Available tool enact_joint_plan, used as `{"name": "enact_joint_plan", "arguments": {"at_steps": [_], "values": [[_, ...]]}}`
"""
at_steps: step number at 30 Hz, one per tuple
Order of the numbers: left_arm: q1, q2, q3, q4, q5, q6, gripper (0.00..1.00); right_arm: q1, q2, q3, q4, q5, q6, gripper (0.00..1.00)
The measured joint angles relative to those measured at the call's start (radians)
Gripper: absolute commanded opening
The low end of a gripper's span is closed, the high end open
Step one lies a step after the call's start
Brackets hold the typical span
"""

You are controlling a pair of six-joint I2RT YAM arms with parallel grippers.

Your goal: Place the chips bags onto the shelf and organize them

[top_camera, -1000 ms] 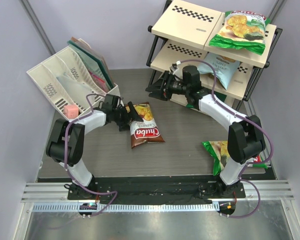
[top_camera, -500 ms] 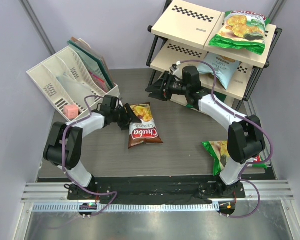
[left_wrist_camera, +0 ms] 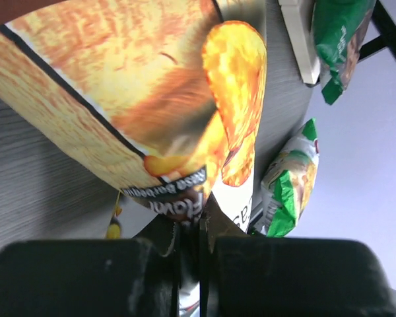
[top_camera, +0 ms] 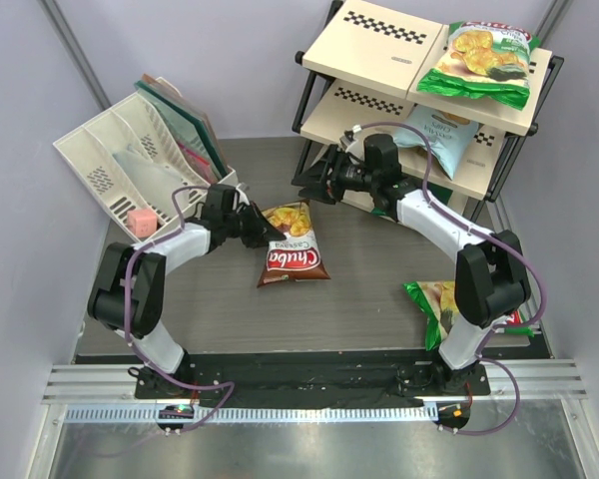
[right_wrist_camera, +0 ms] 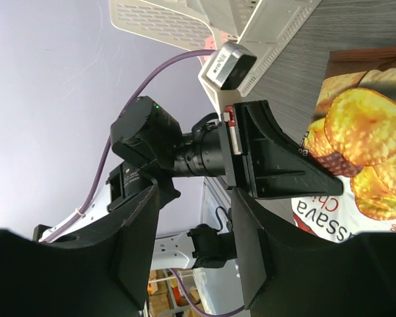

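The dark brown Chuba chips bag point(top_camera: 293, 246) lies on the table, and my left gripper point(top_camera: 257, 228) is shut on its left side edge. In the left wrist view the bag point(left_wrist_camera: 145, 99) fills the frame and its edge is pinched in the left gripper point(left_wrist_camera: 198, 232). My right gripper point(top_camera: 319, 186) hangs open and empty beside the shelf point(top_camera: 377, 48); its wrist view shows the spread fingers point(right_wrist_camera: 137, 254) and the brown bag point(right_wrist_camera: 366, 142). One green bag point(top_camera: 481, 58) rests on the top board and a light blue bag point(top_camera: 442, 133) on the middle one. Another green bag point(top_camera: 429, 299) lies by the right arm's base.
A white slotted organizer point(top_camera: 130, 160) holding folders and a pink cube point(top_camera: 142, 220) stands at the back left. A bit of green packaging point(top_camera: 382, 211) shows under the right arm by the shelf's lowest board. Grey walls close in on both sides.
My left gripper has closed from wide open onto the brown bag's left side edge, and the bag has turned slightly. The right arm has barely moved.
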Motion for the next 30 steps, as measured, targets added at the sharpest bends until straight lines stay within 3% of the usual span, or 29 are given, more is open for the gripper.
{"name": "enact_joint_plan", "arguments": {"at_steps": [7, 13, 14, 15, 18, 19, 21, 30], "values": [[-0.004, 0.001, 0.040, -0.028, -0.034, -0.070, 0.00, -0.006, -0.037, -0.010, -0.110, 0.056, -0.064, 0.54], [-0.004, 0.002, 0.082, -0.078, -0.089, -0.125, 0.02, -0.012, -0.087, -0.009, -0.302, 0.122, -0.191, 0.54], [-0.004, 0.002, 0.085, -0.082, -0.092, -0.132, 0.09, -0.014, -0.094, -0.009, -0.325, 0.130, -0.208, 0.55], [-0.004, 0.004, 0.087, -0.086, -0.094, -0.137, 0.29, -0.018, -0.103, -0.010, -0.351, 0.138, -0.224, 0.54], [-0.004, 0.013, 0.092, -0.100, -0.098, -0.144, 0.60, -0.033, -0.144, -0.034, -0.389, 0.150, -0.256, 0.54], [-0.004, 0.015, 0.093, -0.107, -0.101, -0.136, 0.64, -0.038, -0.156, -0.042, -0.400, 0.152, -0.261, 0.55], [-0.004, 0.017, 0.097, -0.140, -0.114, -0.109, 0.69, -0.048, -0.179, -0.057, -0.417, 0.156, -0.273, 0.54], [-0.004, 0.092, 0.176, -0.253, -0.131, 0.026, 0.72, -0.063, -0.199, -0.064, -0.429, 0.159, -0.288, 0.55]]}}
